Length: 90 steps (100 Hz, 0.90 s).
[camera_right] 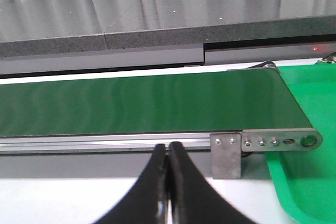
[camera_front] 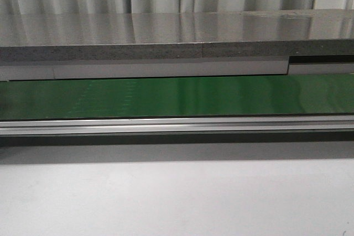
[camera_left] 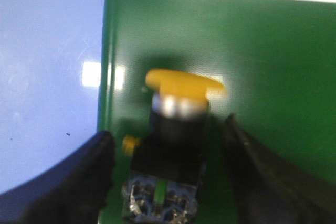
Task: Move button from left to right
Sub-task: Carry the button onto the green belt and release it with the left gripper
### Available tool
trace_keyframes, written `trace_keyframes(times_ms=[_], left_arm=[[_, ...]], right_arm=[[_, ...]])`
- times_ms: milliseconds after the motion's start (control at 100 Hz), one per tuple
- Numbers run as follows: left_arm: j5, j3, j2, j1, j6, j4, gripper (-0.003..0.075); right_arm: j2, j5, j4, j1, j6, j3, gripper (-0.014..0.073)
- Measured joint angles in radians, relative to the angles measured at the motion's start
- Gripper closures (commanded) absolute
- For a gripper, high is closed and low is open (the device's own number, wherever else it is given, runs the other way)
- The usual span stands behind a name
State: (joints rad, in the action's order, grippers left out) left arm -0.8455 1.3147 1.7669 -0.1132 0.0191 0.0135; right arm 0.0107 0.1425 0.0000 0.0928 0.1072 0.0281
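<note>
We log the left gripper point(camera_left: 168, 177) first. Its jaws stand apart, one dark finger point(camera_left: 89, 182) on each side of the button point(camera_left: 176, 129), with a gap visible both sides; no contact that we can confirm. The button lies on its side on the green belt point(camera_left: 252, 77), close to the belt's end and near its side edge, yellow cap point(camera_left: 184, 85) at one end of the black body point(camera_left: 170, 150). The left wrist view is blurred, so fine detail of the terminals is unclear.

Step in hand, as we judge it: opening around the button for the pick. To do it well, we would centre the jaws on the black blocky body rather than the round cap, close squarely on its flat sides, and lift straight up so the cap does not tip the part.

In the front view the belt's middle stretch point(camera_front: 177, 96) carries nothing, and no arm shows there.

The right gripper point(camera_right: 167, 192) hangs over the desk point(camera_right: 63, 203) near the belt's near rail, jaws pressed together, holding nothing.

At the belt's right end sits a green tray point(camera_right: 304, 177). The part we see holds nothing; the rest is out of view. It is our likely drop-off.
</note>
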Motion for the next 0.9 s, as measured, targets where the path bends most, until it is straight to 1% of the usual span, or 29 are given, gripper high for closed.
trace_keyframes(times_ms=[310, 540, 640, 760, 900], left_arm=[[0.000, 0.000, -0.006, 0.000, 0.017, 0.029, 0.0157], [0.000, 0.001, -0.109, 0.017, 0.031, 0.051, 0.0157], [0.004, 0.001, -0.169, 0.047, 0.041, 0.051, 0.0157], [0.056, -0.034, -0.256, 0.092, 0.047, 0.053, 0.0157], [0.158, -0.143, -0.394, 0.131, 0.048, 0.056, 0.0157]], right_arm=[[0.000, 0.000, 0.000, 0.000, 0.000, 0.000, 0.0661], [0.000, 0.000, 0.000, 0.000, 0.000, 0.000, 0.0661], [0.000, 0.000, 0.000, 0.000, 0.000, 0.000, 0.0661], [0.000, 0.000, 0.000, 0.000, 0.000, 0.000, 0.0661], [0.000, 0.000, 0.000, 0.000, 0.000, 0.000, 0.0661]])
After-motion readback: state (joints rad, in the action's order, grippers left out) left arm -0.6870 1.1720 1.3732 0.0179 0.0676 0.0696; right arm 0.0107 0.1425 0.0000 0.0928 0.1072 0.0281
